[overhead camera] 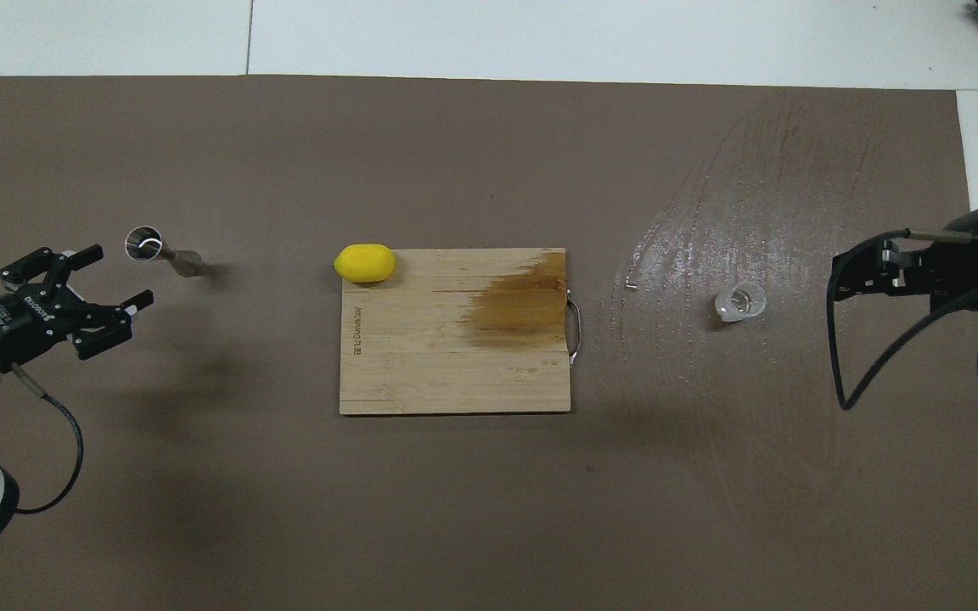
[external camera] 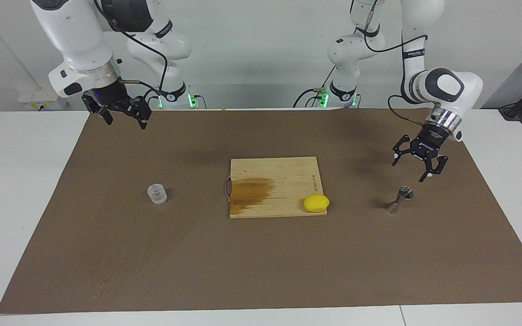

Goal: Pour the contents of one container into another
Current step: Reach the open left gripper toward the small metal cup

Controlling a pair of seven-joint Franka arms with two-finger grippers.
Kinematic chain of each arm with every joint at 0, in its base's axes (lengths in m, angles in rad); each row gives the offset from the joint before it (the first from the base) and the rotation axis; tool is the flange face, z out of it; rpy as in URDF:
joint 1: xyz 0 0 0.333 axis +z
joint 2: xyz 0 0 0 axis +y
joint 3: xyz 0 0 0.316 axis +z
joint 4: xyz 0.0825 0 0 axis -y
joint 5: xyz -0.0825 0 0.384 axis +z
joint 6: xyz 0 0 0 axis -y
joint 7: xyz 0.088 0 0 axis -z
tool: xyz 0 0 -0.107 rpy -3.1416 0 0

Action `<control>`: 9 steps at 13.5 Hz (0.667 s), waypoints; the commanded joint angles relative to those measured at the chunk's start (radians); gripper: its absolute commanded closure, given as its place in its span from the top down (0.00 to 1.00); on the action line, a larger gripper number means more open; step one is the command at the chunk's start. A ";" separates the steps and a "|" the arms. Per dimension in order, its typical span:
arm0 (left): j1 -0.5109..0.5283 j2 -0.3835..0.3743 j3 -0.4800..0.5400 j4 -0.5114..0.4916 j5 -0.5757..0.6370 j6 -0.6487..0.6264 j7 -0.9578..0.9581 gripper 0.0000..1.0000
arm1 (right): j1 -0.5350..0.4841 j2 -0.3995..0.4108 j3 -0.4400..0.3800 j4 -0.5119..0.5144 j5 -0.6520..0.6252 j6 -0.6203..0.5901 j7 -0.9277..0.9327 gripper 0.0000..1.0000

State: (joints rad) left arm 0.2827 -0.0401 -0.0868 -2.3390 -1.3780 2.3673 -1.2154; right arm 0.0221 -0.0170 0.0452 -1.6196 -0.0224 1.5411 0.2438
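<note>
Left pincer (external camera: 416, 166) agape above jigger (external camera: 398, 199), right pincer (external camera: 123, 118) agape, aloft, cup (overhead camera: 740, 302) contents visible from overhead only

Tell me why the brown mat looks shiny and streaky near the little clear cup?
In the overhead view, light glares off streaks on the brown mat beside the clear cup; in the facing view that glare is gone, and soft arm shadows darken the mat near the cutting board.
</note>
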 commanded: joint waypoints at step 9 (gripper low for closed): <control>-0.026 0.114 -0.002 0.050 -0.176 0.041 0.063 1.00 | -0.013 -0.017 0.007 -0.019 -0.008 0.008 -0.024 1.00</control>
State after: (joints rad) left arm 0.2757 0.0413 -0.0933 -2.3203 -1.5129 2.3827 -1.1797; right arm 0.0221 -0.0170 0.0452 -1.6196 -0.0224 1.5411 0.2438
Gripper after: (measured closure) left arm 0.000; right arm 0.000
